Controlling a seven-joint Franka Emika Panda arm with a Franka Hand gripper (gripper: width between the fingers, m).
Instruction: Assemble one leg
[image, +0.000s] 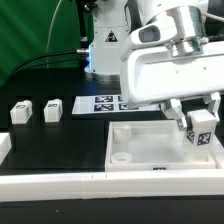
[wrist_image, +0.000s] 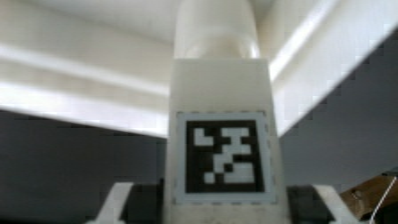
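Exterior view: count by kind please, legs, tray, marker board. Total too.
Legs: 3 (loose leg nearest the marker board, other loose leg, held leg between the fingers)
Tray: 1
Marker board: 1
Total: 5

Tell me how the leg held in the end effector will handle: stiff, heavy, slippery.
The leg looks like a rigid moulded block, so it probably will not flex in the end effector. It is small beside the tray, so it is probably light. Its smooth white faces may be slippery, so a firm pinch seems wise.
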